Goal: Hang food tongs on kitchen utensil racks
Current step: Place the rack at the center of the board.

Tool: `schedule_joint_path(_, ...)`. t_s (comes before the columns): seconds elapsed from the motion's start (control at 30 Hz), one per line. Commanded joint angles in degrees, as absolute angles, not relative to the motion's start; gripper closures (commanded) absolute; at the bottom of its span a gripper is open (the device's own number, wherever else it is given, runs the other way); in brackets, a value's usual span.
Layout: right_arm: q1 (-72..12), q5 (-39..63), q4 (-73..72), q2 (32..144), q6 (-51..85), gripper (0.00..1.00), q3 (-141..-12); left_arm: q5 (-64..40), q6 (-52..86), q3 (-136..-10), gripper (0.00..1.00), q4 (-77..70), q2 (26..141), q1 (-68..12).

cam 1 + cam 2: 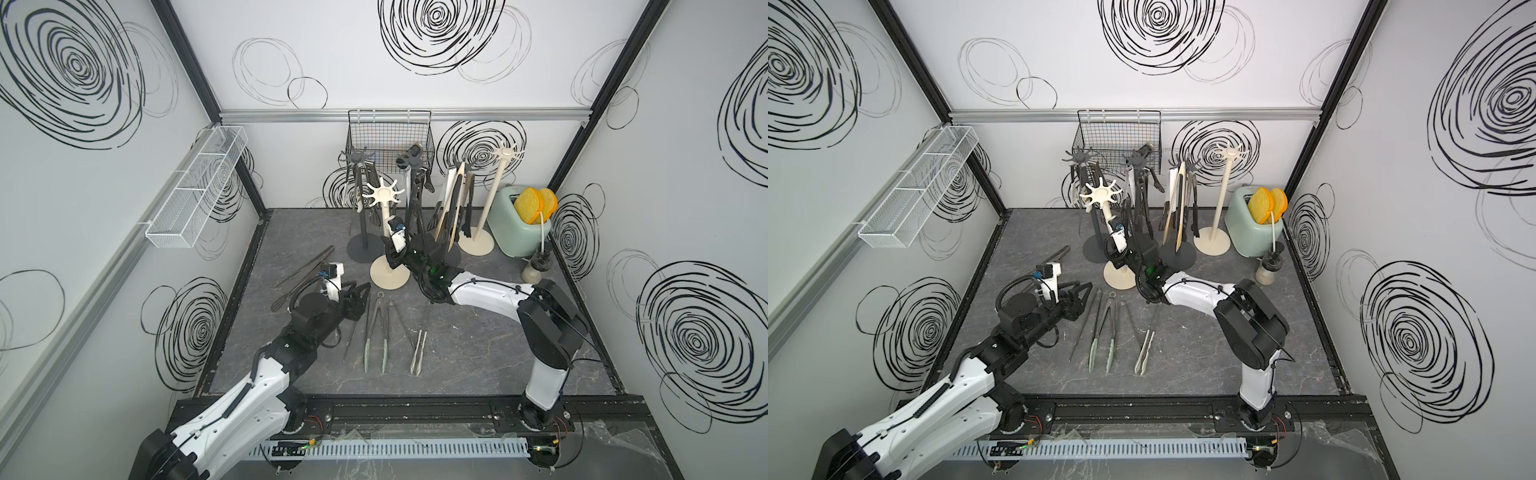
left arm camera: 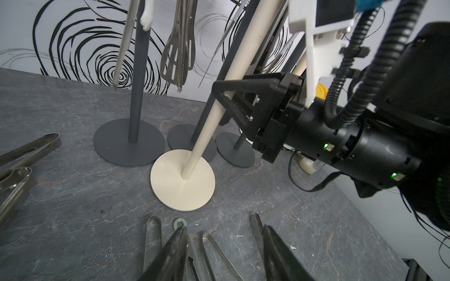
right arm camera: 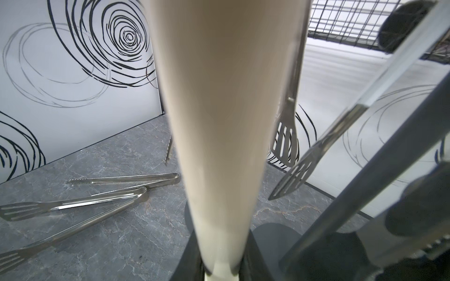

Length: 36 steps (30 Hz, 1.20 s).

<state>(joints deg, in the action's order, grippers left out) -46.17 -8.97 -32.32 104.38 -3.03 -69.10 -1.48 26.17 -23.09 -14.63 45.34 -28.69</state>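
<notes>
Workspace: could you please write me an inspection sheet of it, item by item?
Surface: grey table, no spills seen.
Job's things: dark racks carry hung tongs; front cream rack and back cream rack bare; loose tongs on table.
Clutter: toaster, jar, wire basket, mesh tray.
Claws: left claw open above loose tongs; right claw shut on front cream rack.
Cables: black hoses on both arms.
Surroundings: white walls with black swirls.

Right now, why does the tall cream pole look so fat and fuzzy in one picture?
Right wrist view: the cream utensil rack pole sits right by the lens, so it's huge and blurred; left wrist view: the same pole looks slim and sharp.
</notes>
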Motion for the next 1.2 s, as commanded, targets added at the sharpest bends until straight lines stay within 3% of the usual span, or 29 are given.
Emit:
schedule_joint_path(0.0,-47.41,-9.70,-39.13,102.30,-2.41,1.00,-72.80,-2.43,26.46,-22.94,0.46,-17.04,45.68,-28.06)
schedule_joint_path(1.17,-46.88,-11.87,-43.09,104.96,-1.90,1.00,-70.92,-3.91,26.79,-20.96,0.47,-19.25,45.54,-26.19)
